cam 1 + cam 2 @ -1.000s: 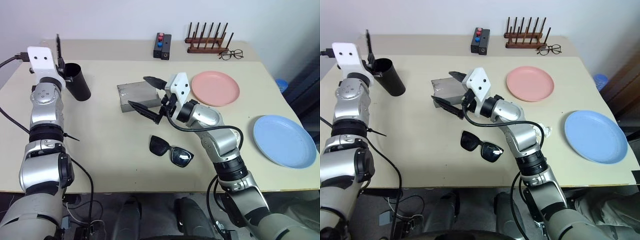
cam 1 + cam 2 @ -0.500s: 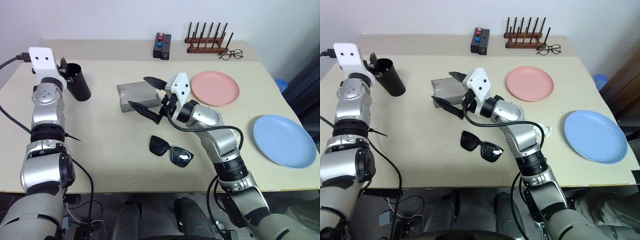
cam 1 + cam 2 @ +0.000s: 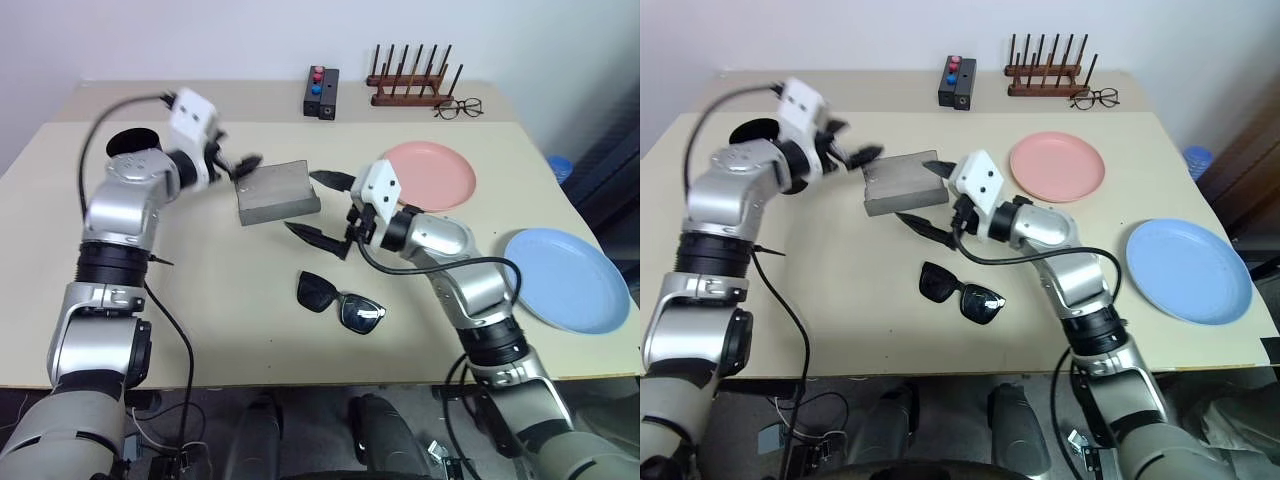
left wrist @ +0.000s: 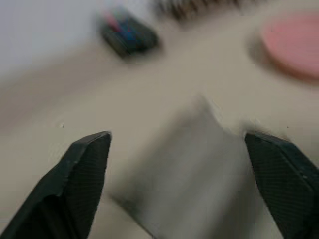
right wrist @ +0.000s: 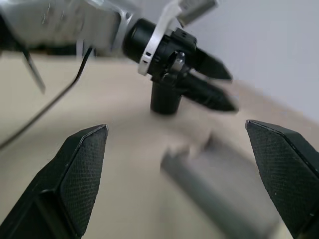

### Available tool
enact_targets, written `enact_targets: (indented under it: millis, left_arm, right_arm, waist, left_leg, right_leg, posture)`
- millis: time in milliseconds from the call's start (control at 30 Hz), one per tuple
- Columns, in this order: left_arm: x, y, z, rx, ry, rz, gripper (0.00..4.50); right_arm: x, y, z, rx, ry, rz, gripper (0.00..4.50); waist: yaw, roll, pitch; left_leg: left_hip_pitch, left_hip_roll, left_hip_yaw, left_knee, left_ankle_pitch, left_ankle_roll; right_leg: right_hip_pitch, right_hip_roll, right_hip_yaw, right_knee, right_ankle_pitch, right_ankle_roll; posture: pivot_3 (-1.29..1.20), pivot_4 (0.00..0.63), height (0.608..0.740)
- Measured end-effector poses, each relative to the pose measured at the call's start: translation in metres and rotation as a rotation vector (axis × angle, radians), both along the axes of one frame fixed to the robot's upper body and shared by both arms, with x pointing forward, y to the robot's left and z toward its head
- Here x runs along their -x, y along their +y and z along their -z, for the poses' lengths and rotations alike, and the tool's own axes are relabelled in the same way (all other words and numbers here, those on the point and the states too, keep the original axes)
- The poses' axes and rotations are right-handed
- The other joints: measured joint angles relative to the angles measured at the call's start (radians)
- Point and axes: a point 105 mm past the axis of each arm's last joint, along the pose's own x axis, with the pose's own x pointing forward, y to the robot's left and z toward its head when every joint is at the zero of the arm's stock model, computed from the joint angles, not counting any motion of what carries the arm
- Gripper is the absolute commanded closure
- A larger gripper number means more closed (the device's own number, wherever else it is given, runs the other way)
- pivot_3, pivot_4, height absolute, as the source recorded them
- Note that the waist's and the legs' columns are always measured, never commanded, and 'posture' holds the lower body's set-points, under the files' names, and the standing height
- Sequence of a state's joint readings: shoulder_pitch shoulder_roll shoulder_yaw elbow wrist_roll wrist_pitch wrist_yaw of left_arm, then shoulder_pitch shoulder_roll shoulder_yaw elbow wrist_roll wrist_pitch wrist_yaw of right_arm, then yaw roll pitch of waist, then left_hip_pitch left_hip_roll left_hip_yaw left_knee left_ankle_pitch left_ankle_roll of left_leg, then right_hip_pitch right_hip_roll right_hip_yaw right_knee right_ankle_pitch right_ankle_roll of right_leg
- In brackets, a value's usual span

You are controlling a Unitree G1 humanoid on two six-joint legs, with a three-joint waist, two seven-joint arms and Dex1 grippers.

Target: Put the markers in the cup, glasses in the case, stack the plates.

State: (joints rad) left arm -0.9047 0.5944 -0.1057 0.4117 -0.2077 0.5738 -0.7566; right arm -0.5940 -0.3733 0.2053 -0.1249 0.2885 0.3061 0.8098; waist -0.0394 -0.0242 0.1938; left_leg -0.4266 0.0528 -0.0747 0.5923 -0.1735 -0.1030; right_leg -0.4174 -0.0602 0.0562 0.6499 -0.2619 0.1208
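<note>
Both grippers hang spread and empty beside the closed grey rectangular glasses case: the left gripper at its far-left corner, the right gripper at its near-right end. I judge that opening the case is the step in hand; next, one gripper must steady it. The black-framed sunglasses lie nearer. The black tapered cup is half hidden by the left arm; I cannot make out the markers.
</note>
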Motion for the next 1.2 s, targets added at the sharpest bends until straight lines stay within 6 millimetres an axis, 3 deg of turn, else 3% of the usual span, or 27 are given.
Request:
enact_targets:
  millis: [133, 267, 467, 633, 767, 1000, 1200]
  left_arm:
    - [0.006, -0.012, 0.031, -0.092, 0.137, 0.098, 0.06]
    - [0.002, -0.009, 0.042, -0.139, 0.187, 0.121, 0.06]
    - [0.003, -0.013, 0.061, -0.159, 0.266, 0.187, 0.06]
    - [0.004, -0.020, 0.065, -0.151, 0.300, 0.245, 2.32]
    - [0.004, -0.018, 0.068, -0.158, 0.307, 0.257, 4.47]
    - [0.013, -0.016, 0.066, -0.180, 0.256, 0.351, 4.47]
    - [0.056, 0.006, 0.066, -0.212, 0.286, 0.552, 4.47]
  right_arm:
    - [0.003, -0.027, 0.013, 0.127, 0.026, 0.022, 0.00]
    - [0.001, -0.056, 0.019, 0.163, 0.052, 0.111, 0.00]
    - [0.005, -0.073, 0.024, 0.179, 0.063, 0.168, 0.00]
    - [0.006, -0.074, 0.025, 0.175, 0.067, 0.189, 0.00]
    - [0.006, -0.074, 0.024, 0.174, 0.068, 0.200, 0.00]
    - [0.006, -0.078, 0.020, 0.181, 0.055, 0.213, 0.00]
    - [0.005, -0.082, 0.017, 0.195, 0.045, 0.218, 0.00]
  waist:
    - [-0.005, 0.000, 0.000]
    - [-0.004, 0.000, 0.000]
    - [-0.003, 0.000, 0.000]
    - [-0.003, 0.000, 0.000]
    - [-0.003, -0.001, 0.000]
    - [-0.005, 0.000, 0.000]
    - [-0.005, 0.000, 0.001]
  left_leg:
    - [0.000, 0.000, 0.000, 0.000, 0.000, 0.000]
    - [-0.001, 0.000, 0.000, 0.000, 0.000, 0.000]
    - [-0.001, 0.000, 0.000, 0.000, 0.000, 0.001]
    - [-0.001, 0.000, 0.000, 0.000, 0.000, 0.001]
    - [-0.001, 0.000, 0.000, 0.000, 0.000, 0.001]
    - [-0.001, 0.000, 0.000, 0.000, 0.000, 0.001]
    - [-0.001, 0.000, 0.000, -0.001, 0.000, 0.001]
  right_leg:
    - [-0.001, 0.000, 0.000, 0.000, 0.000, 0.000]
    - [-0.001, 0.000, 0.000, -0.001, -0.001, 0.000]
    - [-0.001, 0.000, 0.000, -0.001, -0.001, 0.000]
    - [-0.001, 0.000, 0.000, -0.001, -0.001, 0.000]
    - [-0.001, 0.000, 0.000, -0.001, -0.001, 0.000]
    - [-0.001, 0.000, 0.000, -0.001, -0.001, 0.000]
    - [-0.001, 0.000, 0.000, 0.000, -0.002, -0.002]
  posture:
    - [0.00, 0.150, 0.738]
    - [0.00, 0.150, 0.738]
    - [0.00, 0.150, 0.738]
    - [0.00, 0.150, 0.738]
    - [0.00, 0.150, 0.738]
    - [0.00, 0.150, 0.738]
    - [0.00, 0.150, 0.738]
